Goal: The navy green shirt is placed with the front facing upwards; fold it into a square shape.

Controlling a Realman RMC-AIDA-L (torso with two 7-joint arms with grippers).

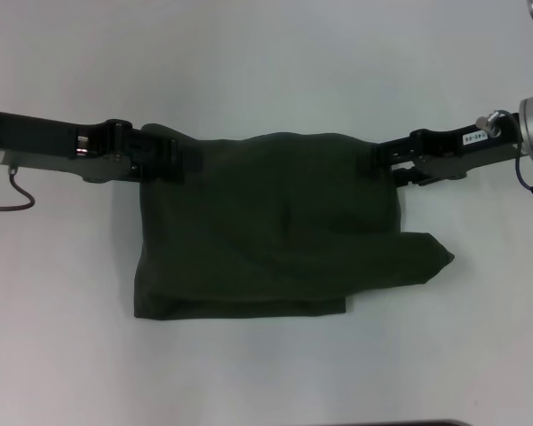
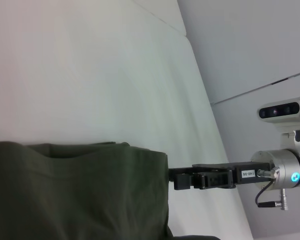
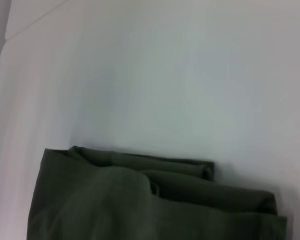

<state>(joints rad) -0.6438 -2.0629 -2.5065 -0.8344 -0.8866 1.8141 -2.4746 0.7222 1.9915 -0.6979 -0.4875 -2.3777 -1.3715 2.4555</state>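
The navy green shirt (image 1: 275, 231) lies partly folded mid-tabletop (image 1: 266, 53), both arms at its far edge. The left gripper (image 1: 164, 149) is at the far-left corner and the right gripper (image 1: 386, 155) at the far-right, jaws open. The right side trails a loose point; uneven pulling or a slipping corner could skew the fold.

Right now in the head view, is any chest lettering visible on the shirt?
No. The navy green shirt shows only plain dark green fabric, folded over, with no letters visible.
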